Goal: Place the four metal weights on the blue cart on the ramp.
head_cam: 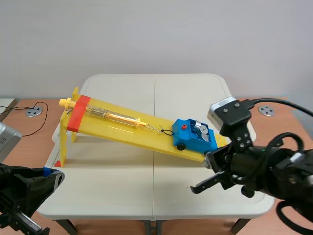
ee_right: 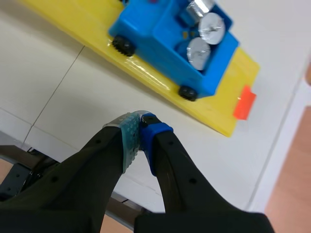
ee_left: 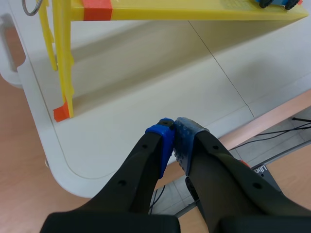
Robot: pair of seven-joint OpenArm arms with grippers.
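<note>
3 visible metal weights [ee_right: 198,51] in blue cart [ee_right: 163,41], ahead of closed right end effector [ee_right: 141,131]; left end effector [ee_left: 172,133] closed.

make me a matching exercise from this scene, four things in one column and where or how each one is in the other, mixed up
Things:
1. blue cart
2. metal weights
3. yellow tube
4. left gripper

Places or states:
A. inside the blue cart
B. at the low end of the ramp
C. shut on nothing, by the near corner of the table
D. lying along the upper part of the ramp

Pairs: 1-B, 2-A, 3-D, 4-C
</note>
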